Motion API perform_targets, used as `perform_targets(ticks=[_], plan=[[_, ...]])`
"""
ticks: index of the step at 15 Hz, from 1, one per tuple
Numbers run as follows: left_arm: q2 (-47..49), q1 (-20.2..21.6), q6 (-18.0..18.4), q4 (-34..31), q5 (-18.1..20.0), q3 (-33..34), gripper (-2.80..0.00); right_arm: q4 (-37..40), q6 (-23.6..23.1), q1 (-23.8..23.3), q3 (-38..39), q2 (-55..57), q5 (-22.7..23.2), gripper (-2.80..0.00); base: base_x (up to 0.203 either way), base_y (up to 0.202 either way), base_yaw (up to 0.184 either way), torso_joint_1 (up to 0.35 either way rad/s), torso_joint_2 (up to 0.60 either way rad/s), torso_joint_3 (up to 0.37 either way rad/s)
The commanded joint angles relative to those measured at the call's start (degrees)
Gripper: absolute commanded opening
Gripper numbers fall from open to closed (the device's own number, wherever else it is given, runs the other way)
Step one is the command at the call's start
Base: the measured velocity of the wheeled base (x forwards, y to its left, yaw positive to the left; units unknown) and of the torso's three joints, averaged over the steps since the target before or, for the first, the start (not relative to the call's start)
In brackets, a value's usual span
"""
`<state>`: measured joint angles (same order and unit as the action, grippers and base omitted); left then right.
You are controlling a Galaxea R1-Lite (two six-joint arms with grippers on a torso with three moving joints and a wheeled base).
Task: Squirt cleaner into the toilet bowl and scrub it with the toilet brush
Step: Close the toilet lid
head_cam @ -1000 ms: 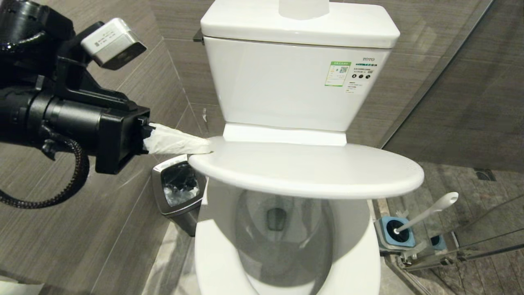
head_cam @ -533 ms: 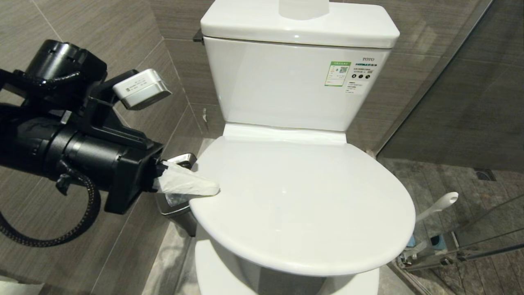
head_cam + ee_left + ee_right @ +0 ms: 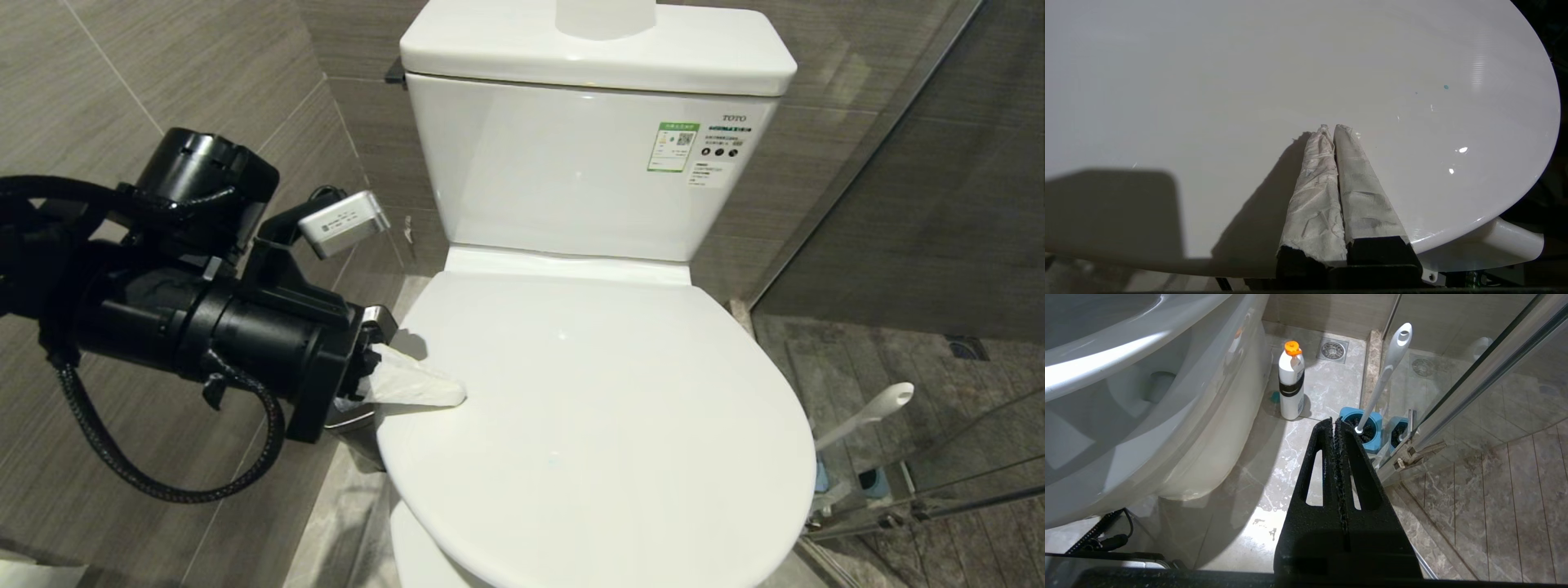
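Observation:
The white lid (image 3: 612, 408) is only partly lowered over the toilet bowl; the bowl's inside and outer wall (image 3: 1167, 428) show in the right wrist view. My left gripper (image 3: 457, 396) is shut, its fingers (image 3: 1359, 192) wrapped in white paper, with the tips resting on top of the lid (image 3: 1249, 81) near its left edge. A small teal spot of cleaner (image 3: 1446, 87) sits on the lid. The toilet brush (image 3: 1388, 371) stands in its blue holder (image 3: 1372, 435) on the floor to the right of the toilet; its white handle (image 3: 869, 412) leans up. My right gripper (image 3: 1333, 421) hangs shut and empty, low beside the bowl.
The cistern (image 3: 596, 163) stands behind the lid. A steel bin (image 3: 359, 416) sits left of the toilet, mostly behind my left arm. A white bottle with an orange cap (image 3: 1291, 384) stands on the floor by the bowl. A glass shower door (image 3: 1474, 375) closes off the right.
The lid has swung down from half raised to a lower tilt above the bowl. My left gripper followed it down and rightward, its wrapped tips staying on the lid's left edge.

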<state>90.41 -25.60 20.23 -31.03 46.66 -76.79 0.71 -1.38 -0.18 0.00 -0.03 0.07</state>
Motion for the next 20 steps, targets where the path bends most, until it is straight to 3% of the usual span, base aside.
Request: perform_targets(ticks=[1, 10, 16, 20], plan=[[1.3, -0.6, 0.3, -0.2, -0.7, 0.6, -2.80, 0.0, 0.0, 0.0, 0.0, 0.0, 0.0, -2.80, 0.000, 0.000, 0.000, 0.000, 0.00, 0.000], [0.7, -0.7, 1.6, 0.1, -2.1, 6.5, -2.80, 0.0, 0.0, 0.0, 0.0, 0.0, 0.0, -2.80, 0.000, 0.000, 0.000, 0.000, 0.00, 0.000], [0.3, -0.8, 3.0, 5.3, -2.6, 13.5, -2.80, 0.0, 0.0, 0.0, 0.0, 0.0, 0.0, -2.80, 0.000, 0.000, 0.000, 0.000, 0.00, 0.000], [-1.6, 0.2, 2.8, 5.5, -1.8, 11.1, -2.80, 0.0, 0.0, 0.0, 0.1, 0.0, 0.0, -2.80, 0.000, 0.000, 0.000, 0.000, 0.00, 0.000]])
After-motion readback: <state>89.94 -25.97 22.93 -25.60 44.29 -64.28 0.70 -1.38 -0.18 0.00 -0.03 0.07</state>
